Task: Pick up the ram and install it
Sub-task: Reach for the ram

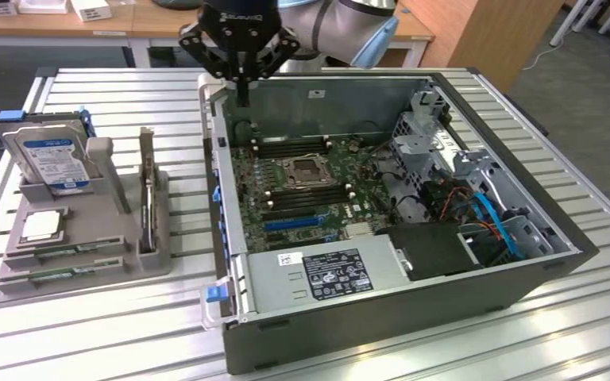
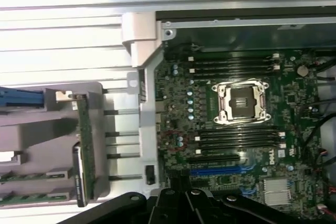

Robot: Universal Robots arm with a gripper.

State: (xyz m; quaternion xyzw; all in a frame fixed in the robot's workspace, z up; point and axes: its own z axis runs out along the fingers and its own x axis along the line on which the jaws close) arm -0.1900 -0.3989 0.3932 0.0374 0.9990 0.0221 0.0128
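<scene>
Ram (image 1: 146, 186) on edge in grey holder (image 1: 83, 279) on tabletop (image 1: 93, 337), well apart from hand (image 1: 242, 95), pressed together and empty above open computer case (image 1: 411, 313). Probably light, thin, stiff yet fragile; best pinched across its flat faces near the upper edge, clear of chips.

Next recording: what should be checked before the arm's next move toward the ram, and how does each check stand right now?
1. Nothing in the gripper: ok.
2. Jaws open for a pick: not ok, shut.
3. The ram upright in the grey holder: ok.
4. The gripper above the ram: not ok, it hangs near the computer case corner.
5. Memory slots free: ok.
6. Slot latches open: cannot tell.
</scene>
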